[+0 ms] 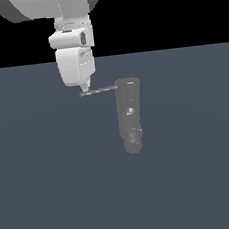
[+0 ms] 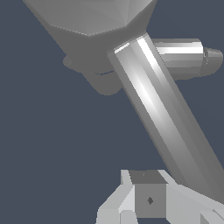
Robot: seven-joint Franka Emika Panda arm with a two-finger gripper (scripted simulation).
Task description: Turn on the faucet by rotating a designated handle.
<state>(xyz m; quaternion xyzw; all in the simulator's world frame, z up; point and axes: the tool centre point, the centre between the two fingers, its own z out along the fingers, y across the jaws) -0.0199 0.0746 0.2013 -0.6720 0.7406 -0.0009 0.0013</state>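
Observation:
In the exterior view the grey glossy faucet [image 1: 130,115] stands upright as a long cylinder on the dark floor, its narrower rounded tip at the bottom. The thin grey handle [image 1: 99,90] sticks out from its top toward the exterior view's left. My gripper [image 1: 85,88] hangs from the white arm with its fingertips together, touching or just above the rod's free end; it looks shut, with nothing held. In the wrist view the handle [image 2: 162,109] runs as a bright slanted bar past my gripper [image 2: 146,203], with the faucet [image 2: 179,54] behind it.
A flat dark blue-grey floor [image 1: 54,184] surrounds the faucet. The white arm [image 1: 72,35] comes down from the top of the exterior view, to the left of the faucet body.

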